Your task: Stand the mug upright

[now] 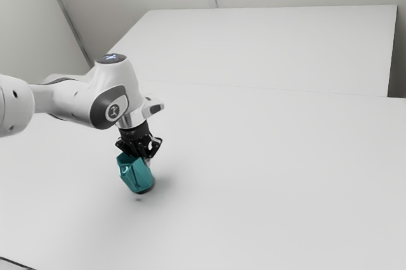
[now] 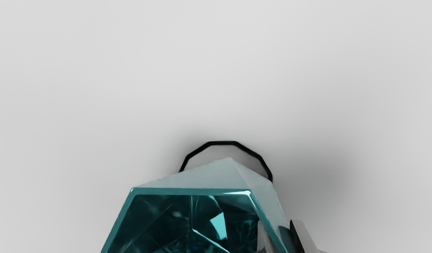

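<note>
Black claw (image 1: pixel 144 158) fingers pinch one wall of the teal mug (image 1: pixel 136 175) near its rim, gripping it: in the wrist view one finger (image 2: pixel 265 240) reaches inside the mouth and the other (image 2: pixel 304 235) lies against the outside, with the wall between. The mug leans well off upright, its mouth raised and facing the exterior view's left, its dark-edged base lower and toward the exterior view's right. The mouth has a straight-sided, angular rim, and the wrist view shows the base's black rounded edge beyond it. A small dark patch (image 1: pixel 138 199) lies on the table (image 1: pixel 273 175) just below the mug; whether the base touches down, I cannot tell.

Moving room runs widest from the mug toward the exterior view's right, where bare tabletop spreads well away from it. The white arm (image 1: pixel 73 99) takes up the space above the mug and off to the exterior view's left. Well beyond the mug, a long thin seam crosses, with a pale straight-edged panel (image 1: pixel 273 45) past it.
</note>
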